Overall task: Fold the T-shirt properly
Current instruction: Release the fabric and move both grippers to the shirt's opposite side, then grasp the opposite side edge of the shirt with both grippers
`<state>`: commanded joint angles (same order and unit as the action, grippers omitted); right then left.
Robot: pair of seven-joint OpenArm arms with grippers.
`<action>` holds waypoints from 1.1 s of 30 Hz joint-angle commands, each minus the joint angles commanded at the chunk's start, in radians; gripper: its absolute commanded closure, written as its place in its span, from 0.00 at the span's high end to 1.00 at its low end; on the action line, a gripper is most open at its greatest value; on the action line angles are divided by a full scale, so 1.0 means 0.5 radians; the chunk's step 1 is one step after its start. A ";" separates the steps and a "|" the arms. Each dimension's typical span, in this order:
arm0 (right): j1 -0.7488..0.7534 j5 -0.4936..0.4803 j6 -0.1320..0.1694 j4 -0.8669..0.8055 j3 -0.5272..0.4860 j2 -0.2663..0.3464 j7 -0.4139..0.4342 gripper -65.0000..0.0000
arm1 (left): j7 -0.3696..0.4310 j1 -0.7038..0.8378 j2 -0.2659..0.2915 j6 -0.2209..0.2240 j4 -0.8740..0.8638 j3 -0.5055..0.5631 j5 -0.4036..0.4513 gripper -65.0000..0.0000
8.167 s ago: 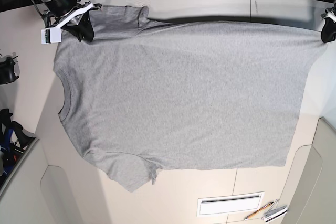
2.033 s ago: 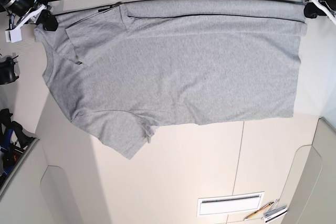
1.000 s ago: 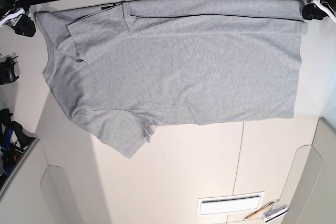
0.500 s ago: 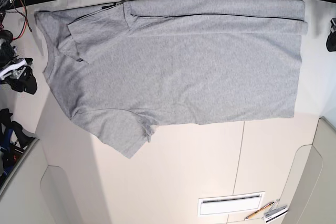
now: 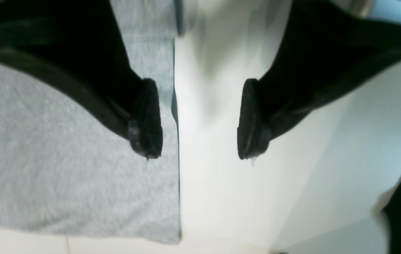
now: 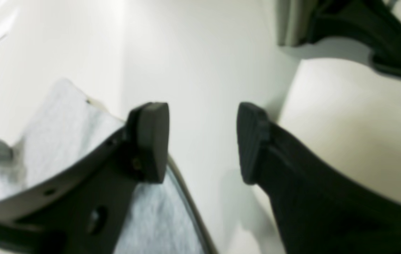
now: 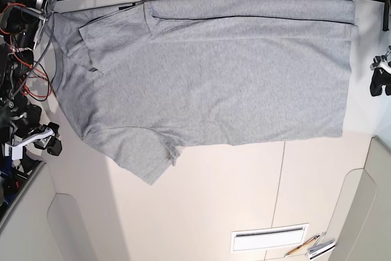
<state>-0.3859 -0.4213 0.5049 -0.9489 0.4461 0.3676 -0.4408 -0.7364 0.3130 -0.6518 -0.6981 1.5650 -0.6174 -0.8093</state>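
While the base view took in the whole T-shirt (image 7: pixel 208 71), spread flat across the far half of the pale table (image 7: pixel 226 200) with its upper long edge folded over into a band and one sleeve tucked inward, the wrist cameras gave only slivers of it. From the left wrist I saw the left gripper (image 5: pixel 198 120) with its jaws spread wide and nothing between them, one black pad (image 5: pixel 147 118) over the grey cloth and the other over bare tabletop, the shirt's straight edge running between them. The base view placed that gripper (image 7: pixel 380 79) just off the shirt's hem side, clear of the fabric. The right wrist showed the right gripper (image 6: pixel 202 141) likewise parted and empty, above white surface, with a sleeve corner of the shirt (image 6: pixel 63 123) behind one finger. In the base view it (image 7: pixel 43 145) sat near the lower sleeve, beside a tangle of red and black wires (image 7: pixel 27 65). A white vent-like slot (image 7: pixel 269 236) and some pens (image 7: pixel 308 246) lay at the near edge.
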 joint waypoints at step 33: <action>-0.035 0.134 0.001 0.210 -0.297 -0.199 0.050 0.47 | -0.010 -1.129 0.177 0.000 -1.446 0.715 0.139 0.65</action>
<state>-0.4034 -0.3546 0.5053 -0.8440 0.2977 0.2680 -0.4156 -0.7414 -0.2516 -0.5632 -0.6981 0.8421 -0.2600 -0.7399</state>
